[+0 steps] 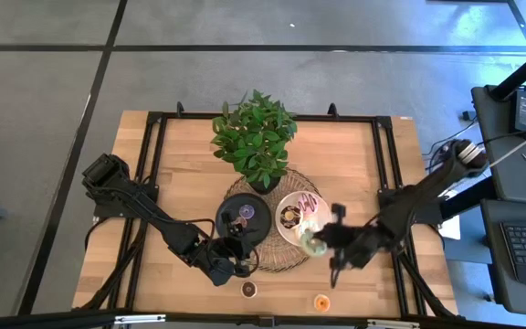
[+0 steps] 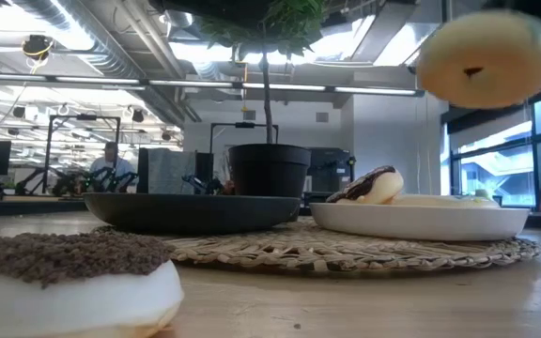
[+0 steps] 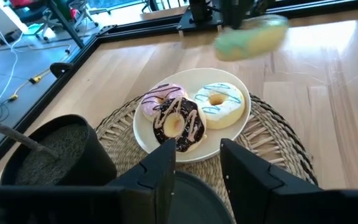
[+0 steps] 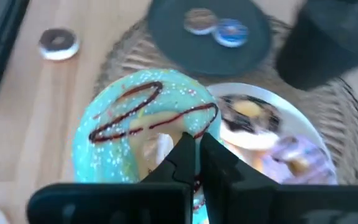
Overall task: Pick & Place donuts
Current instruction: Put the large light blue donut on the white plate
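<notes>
My right gripper (image 1: 325,240) is shut on a pale green donut with red drizzle (image 4: 129,127), in the air over the near rim of the white plate (image 1: 284,233). That plate holds a pink donut (image 3: 160,96), a chocolate-striped one (image 3: 178,123) and a white one with blue stripes (image 3: 219,104). Two small donuts (image 4: 215,26) lie on the black plate (image 1: 231,206). A brown-sprinkled donut (image 1: 249,289) and an orange one (image 1: 320,302) rest flat on the table near its near edge. My left gripper (image 3: 197,171) is open at the black plate's near edge and touches nothing. My right gripper pinches the green donut's ring (image 4: 166,146) between its two fingers, on the side nearest the wrist, coming from the table's right and slanting down. The donut is lifted clear and tilted, its cream underside (image 2: 486,58) showing in the low view.
Both plates sit on a round woven mat (image 1: 277,260) at the table's middle. A potted plant (image 1: 256,137) stands just beyond them. Bare wood lies to the left and right of the mat. Desks with a keyboard stand beyond the table's right edge.
</notes>
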